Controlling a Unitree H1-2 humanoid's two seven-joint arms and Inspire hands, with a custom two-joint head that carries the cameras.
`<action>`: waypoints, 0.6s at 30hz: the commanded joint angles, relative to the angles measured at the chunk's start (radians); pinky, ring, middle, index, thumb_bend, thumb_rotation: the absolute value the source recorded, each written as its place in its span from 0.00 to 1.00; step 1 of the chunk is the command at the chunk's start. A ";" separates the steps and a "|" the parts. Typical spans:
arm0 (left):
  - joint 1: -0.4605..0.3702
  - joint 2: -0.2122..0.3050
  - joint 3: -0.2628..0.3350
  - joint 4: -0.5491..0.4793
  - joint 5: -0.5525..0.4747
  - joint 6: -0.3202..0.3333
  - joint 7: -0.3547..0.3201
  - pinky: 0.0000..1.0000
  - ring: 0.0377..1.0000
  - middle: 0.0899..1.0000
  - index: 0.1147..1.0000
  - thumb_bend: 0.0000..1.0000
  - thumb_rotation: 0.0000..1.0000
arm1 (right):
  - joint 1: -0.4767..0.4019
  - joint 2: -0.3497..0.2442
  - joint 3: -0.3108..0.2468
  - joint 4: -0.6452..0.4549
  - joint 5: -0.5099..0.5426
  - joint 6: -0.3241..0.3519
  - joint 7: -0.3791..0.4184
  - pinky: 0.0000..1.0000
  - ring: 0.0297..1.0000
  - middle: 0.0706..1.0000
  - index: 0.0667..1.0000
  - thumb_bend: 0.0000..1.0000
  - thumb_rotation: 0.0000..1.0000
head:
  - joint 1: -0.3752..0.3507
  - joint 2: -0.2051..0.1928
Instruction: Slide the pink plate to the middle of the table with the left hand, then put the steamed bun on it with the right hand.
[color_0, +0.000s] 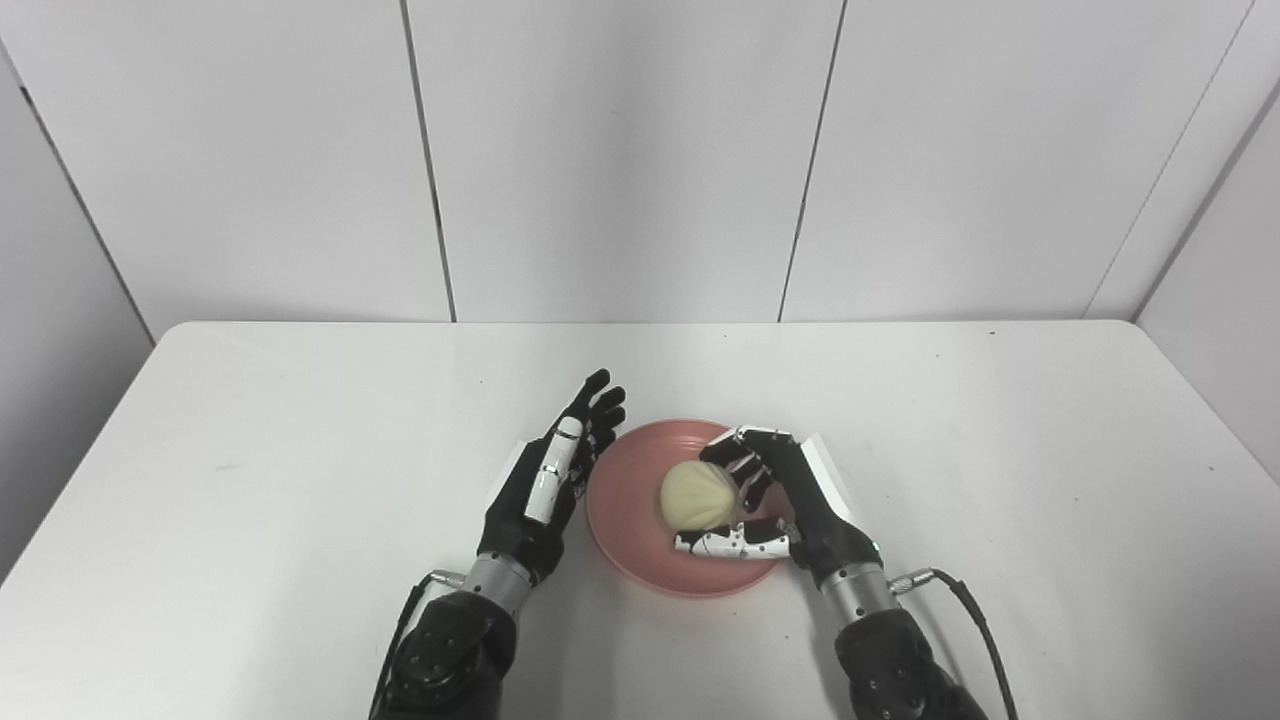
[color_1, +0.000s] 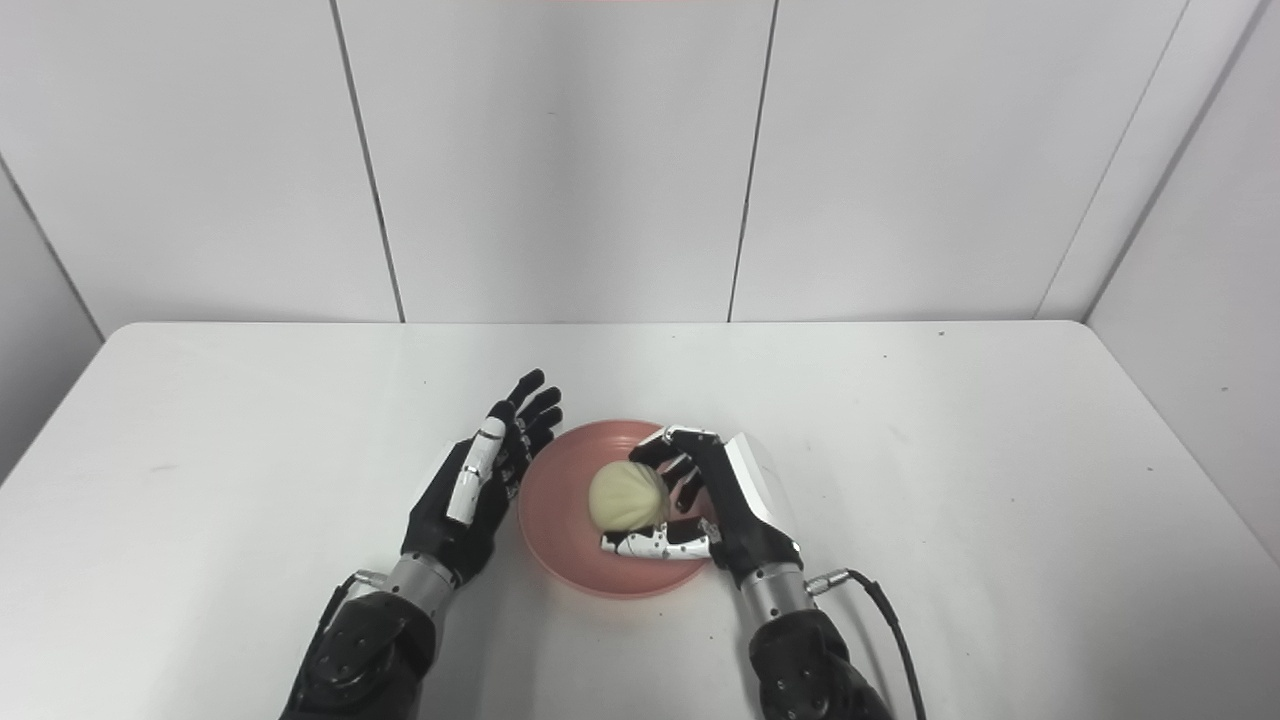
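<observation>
A pink plate (color_0: 640, 540) is sitting near the middle of a white table (color_0: 250, 480), with a pale bun (color_0: 698, 496) lying on it. The right hand (color_0: 775, 500) is curling around the bun, fingers and thumb cupping its sides. The left hand (color_0: 550, 480) is resting just beside the plate's left rim, fingers straight, holding nothing.

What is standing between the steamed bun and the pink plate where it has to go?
Nothing visible. The steamed bun is already over the middle of the pink plate, with the right hand cupped around it. The left hand is beside the plate's left rim, open.
</observation>
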 joint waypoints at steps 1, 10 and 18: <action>0.041 0.008 0.006 0.015 -0.013 0.011 -0.012 0.99 0.96 0.94 0.92 0.47 0.96 | -0.033 -0.004 0.002 -0.023 -0.010 -0.039 -0.020 0.35 0.41 0.52 0.42 0.51 0.00 | -0.002 0.002; 0.040 0.010 -0.001 0.011 -0.003 -0.001 -0.010 0.98 0.95 0.94 0.92 0.44 0.99 | -0.032 -0.050 0.049 -0.083 -0.077 0.000 0.057 0.67 0.76 0.76 0.46 0.51 0.13 | -0.002 0.005; 0.041 0.011 -0.002 0.005 -0.005 0.006 -0.010 0.99 0.96 0.94 0.92 0.43 1.00 | -0.033 -0.090 0.063 -0.107 -0.062 0.001 0.141 0.83 0.91 0.90 0.81 0.62 0.35 | -0.002 0.007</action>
